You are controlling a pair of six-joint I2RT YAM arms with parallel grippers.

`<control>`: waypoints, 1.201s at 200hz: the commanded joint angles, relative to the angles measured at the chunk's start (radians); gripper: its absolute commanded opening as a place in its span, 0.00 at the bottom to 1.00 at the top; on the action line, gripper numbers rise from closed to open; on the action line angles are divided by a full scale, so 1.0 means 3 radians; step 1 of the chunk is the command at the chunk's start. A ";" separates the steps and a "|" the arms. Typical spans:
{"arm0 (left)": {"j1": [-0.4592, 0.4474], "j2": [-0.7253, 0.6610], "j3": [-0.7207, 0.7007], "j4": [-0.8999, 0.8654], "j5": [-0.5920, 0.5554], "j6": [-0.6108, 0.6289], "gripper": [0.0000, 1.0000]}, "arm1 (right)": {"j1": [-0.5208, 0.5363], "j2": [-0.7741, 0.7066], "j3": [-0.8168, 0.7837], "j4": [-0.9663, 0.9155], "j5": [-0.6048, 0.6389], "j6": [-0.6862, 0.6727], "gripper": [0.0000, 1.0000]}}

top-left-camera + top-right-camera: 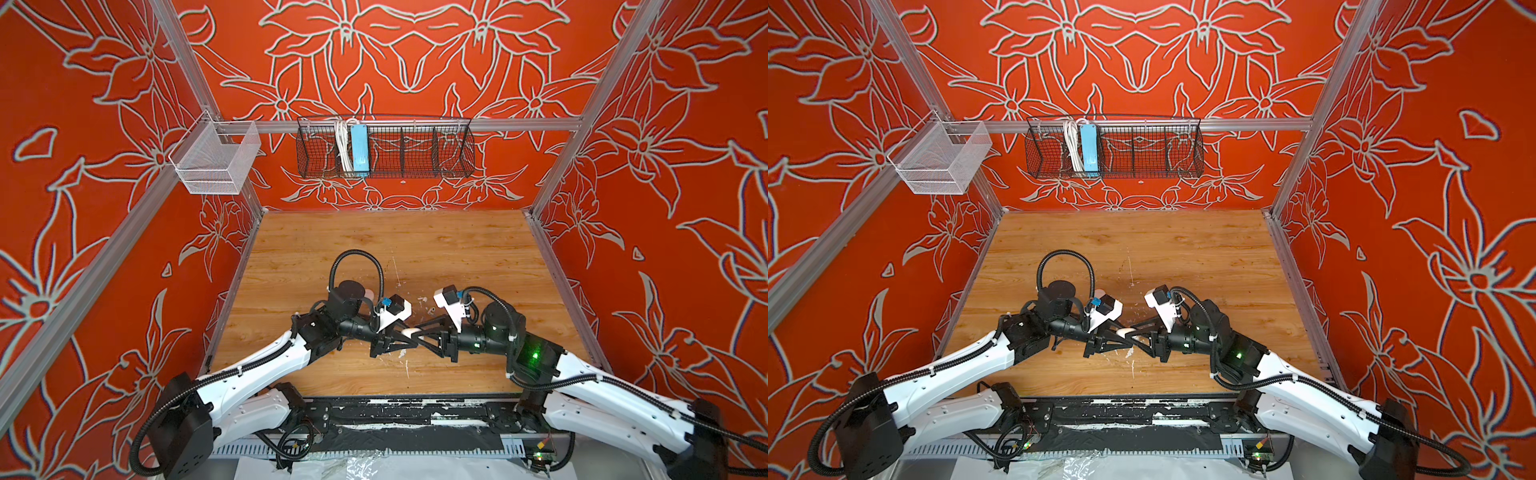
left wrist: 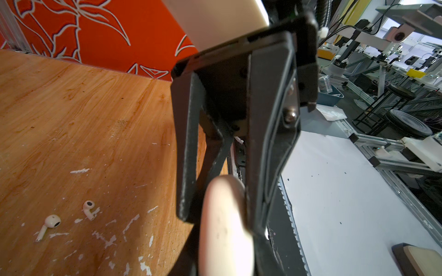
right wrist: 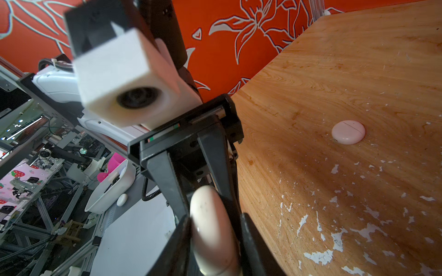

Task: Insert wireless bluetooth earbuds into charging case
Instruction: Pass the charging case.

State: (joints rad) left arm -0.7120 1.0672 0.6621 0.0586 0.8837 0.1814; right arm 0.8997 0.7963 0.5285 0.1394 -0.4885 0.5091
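Orange floral walls [image 1: 415, 62] box in my scuffed wooden table [image 1: 457, 249], flecked with white paint. Two pale, short-stemmed earbuds [image 2: 51, 222] lie loose on it, clear only from the left wrist; only the right wrist fully shows a second round pink case [image 3: 348, 132]. Toward the table's six o'clock, the left gripper [image 1: 406, 337] clamps a pale charging case [image 1: 411, 332] edge-on. The right gripper [image 1: 420, 336], from three o'clock, straddles it; I cannot tell whether it grips.

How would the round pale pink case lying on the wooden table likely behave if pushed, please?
The round pale pink case lies flat, so it would probably slide, not roll. Its smooth domed shell looks slippery to pinch.
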 commanded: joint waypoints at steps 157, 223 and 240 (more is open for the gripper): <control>-0.0022 -0.0362 -0.0128 0.0758 -0.0097 -0.0399 0.54 | 0.0094 -0.0283 -0.0553 0.1632 0.0616 0.0315 0.10; 0.0057 -0.0394 -0.0114 0.0950 0.0055 -0.0663 0.53 | 0.0096 -0.0129 -0.0214 0.2202 0.0357 0.0203 0.08; 0.0057 -0.0483 -0.0131 0.0988 0.0071 -0.0714 0.50 | 0.0095 -0.0120 -0.0177 0.2200 0.0366 0.0133 0.08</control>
State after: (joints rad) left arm -0.7002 0.9642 0.6296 0.3050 0.8722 0.0029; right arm 0.9268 0.7574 0.4435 0.7082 -0.3599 0.5762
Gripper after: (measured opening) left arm 0.520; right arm 0.250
